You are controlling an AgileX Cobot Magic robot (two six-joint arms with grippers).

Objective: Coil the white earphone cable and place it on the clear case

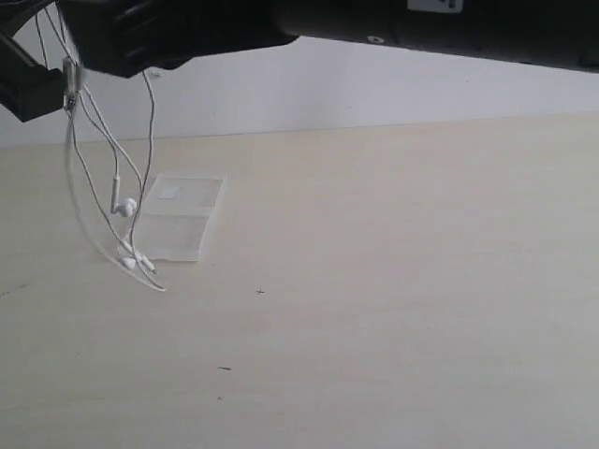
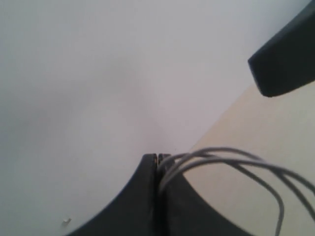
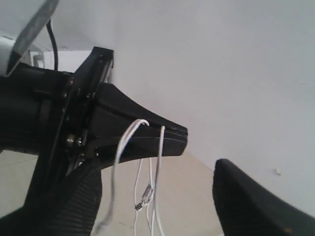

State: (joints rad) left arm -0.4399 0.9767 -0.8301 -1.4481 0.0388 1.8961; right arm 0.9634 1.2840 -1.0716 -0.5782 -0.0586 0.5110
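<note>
While the left end effector is pinched shut on the white earphone cable, I read the hanging bundle as the thing to steer. It is held high at the left side of the exterior view. From that pinch the strands fall in long loose loops, so the long axis runs nearly straight down toward the table. The earbuds dangle low, beside the left edge of the clear case. I cannot tell whether the lowest loop touches the table.

My right end effector has its arm reaching across the top of the exterior view to the left one. Its fingers stand apart, with the left end effector's tip and the draped strands between them; it grips nothing.

What the coming move turns on, as I judge it, is that the case lies below the pinch and a little to the right. The right arm is the nearer one. The case lies flat with both halves showing and appears to have nothing resting on it. The loops are loose, not a tidy coil.
</note>
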